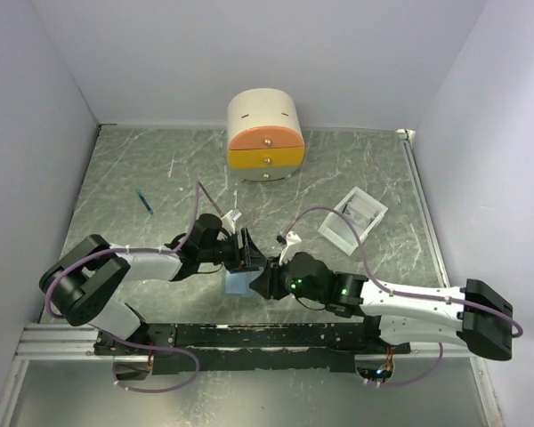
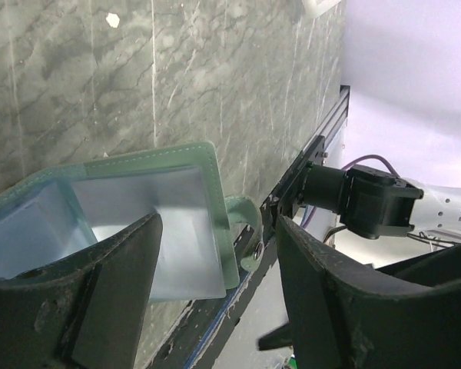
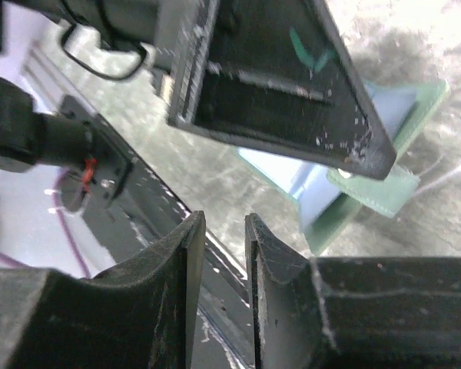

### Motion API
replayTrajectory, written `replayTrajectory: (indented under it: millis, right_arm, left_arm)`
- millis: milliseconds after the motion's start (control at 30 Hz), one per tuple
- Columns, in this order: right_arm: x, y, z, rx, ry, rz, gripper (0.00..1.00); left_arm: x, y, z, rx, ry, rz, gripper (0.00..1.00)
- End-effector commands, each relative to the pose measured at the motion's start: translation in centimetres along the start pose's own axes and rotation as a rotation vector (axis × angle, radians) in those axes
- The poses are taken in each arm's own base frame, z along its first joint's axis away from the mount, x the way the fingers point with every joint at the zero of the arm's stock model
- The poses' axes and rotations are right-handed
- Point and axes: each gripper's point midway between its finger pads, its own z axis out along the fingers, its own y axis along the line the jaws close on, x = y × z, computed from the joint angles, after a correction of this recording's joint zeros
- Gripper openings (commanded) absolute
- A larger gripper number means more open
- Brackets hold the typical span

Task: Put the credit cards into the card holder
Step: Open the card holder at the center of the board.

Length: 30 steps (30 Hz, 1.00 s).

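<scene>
The desk (image 1: 142, 169) looks like grey-green marbled stone or laminate, smooth with a faint sheen. The card holder (image 2: 207, 165) has a matt green, stitched rim like soft faux leather, with pale blue translucent plastic pockets inside. The left tool (image 2: 215, 300) and right tool (image 3: 219, 300) have matt black plastic fingers, scuffed and speckled. At 12 o'clock, the drawer box (image 1: 265, 133) looks smooth, cream and orange. At 2 o'clock, the tray (image 1: 352, 218) seems clear-white plastic.

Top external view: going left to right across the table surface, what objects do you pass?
Teal pen → open card holder between the two grippers, near edge → round cream-and-orange drawer box at the back → white tray.
</scene>
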Motion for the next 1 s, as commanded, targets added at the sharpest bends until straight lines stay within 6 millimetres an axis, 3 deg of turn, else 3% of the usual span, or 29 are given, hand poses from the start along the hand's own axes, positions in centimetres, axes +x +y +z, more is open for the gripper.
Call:
replayTrajectory:
  millis: [0,333,600,767,967]
  right_arm:
    - [0.7,-1.2,0.9,0.113,-0.025,-0.07,0.28]
    - [2.9,-7.5,1.7,0.409,-0.011,-0.099,0.24]
    - [4.1,-9.1,2.0,0.463,0.007,-0.09,0.23]
    - [4.9,-10.1,2.0,0.517,0.026,-0.065,0.22]
    - [6.6,-11.2,2.1,0.554,0.061,-0.027,0.21]
  left_arm:
    - [-0.9,-0.6,0.5,0.006,-0.029,0.035,0.72]
    - [-2.0,-0.2,-0.3,-0.106,-0.054,0.061,0.71]
    - [-5.6,0.7,-5.8,-0.409,-0.23,0.117,0.72]
    - [-4.3,3.7,-9.0,-0.563,-0.228,0.079,0.7]
    - [-1.5,7.0,-9.5,-0.544,-0.193,-0.009,0.76]
